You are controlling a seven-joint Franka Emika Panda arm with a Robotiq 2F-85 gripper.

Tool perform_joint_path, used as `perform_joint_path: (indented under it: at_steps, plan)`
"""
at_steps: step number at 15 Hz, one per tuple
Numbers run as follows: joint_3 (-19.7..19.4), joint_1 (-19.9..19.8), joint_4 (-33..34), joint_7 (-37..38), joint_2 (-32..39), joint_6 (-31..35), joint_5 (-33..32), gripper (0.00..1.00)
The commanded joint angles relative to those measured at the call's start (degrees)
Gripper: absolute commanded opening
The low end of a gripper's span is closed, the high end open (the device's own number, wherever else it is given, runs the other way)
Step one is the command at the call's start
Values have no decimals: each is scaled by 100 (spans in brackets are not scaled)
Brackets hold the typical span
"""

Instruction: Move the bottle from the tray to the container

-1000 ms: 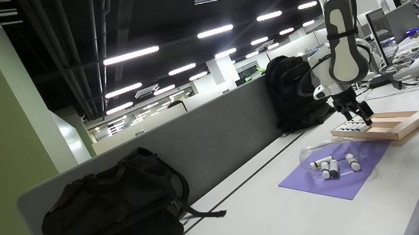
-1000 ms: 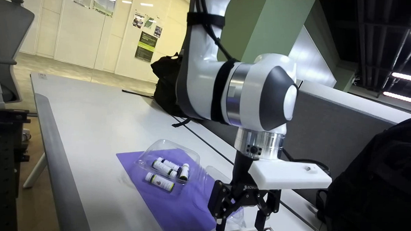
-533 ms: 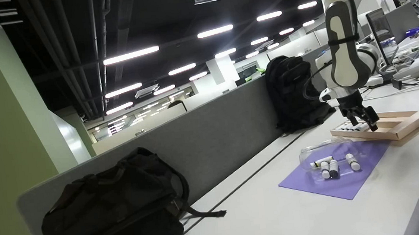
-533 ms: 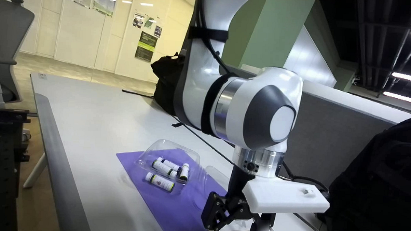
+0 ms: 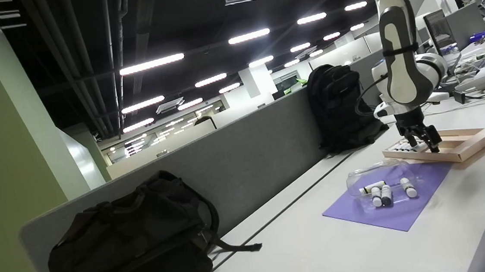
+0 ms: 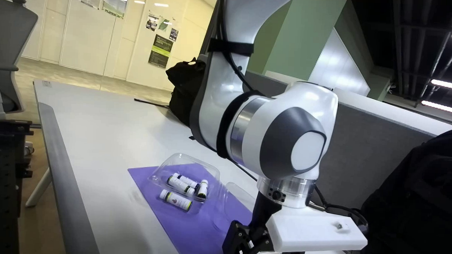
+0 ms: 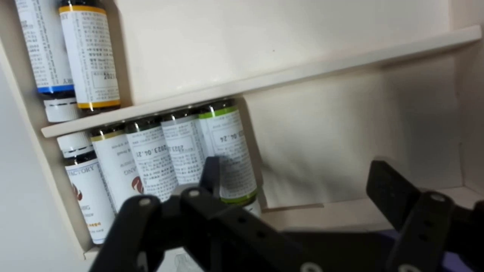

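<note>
claw (image 7: 295,177) spread wide, nil held | lower ovr tray (image 5: 481,144) vs 1s ago | ctnr (image 6: 162,168) unmoved

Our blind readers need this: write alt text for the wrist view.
Open black gripper over a divided wooden tray, one finger partly hiding a green-banded bottle. That bottle ends a row of five labelled bottles lying side by side; across the divider lie a blue-banded bottle and an orange-banded bottle.
</note>
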Motion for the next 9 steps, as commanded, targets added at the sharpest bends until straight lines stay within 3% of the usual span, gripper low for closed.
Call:
perform_joint_path:
  at_steps: [1, 2, 5, 9]
  plan:
    - [-80, 46, 69, -29, 133, 120, 26, 100]
    - [-85, 64, 83, 16, 157, 48, 59, 100]
    - [504, -313, 21, -74, -138, -833, 477, 100]
    - [1047, -464, -168, -548, -788, -1715, 1258, 100]
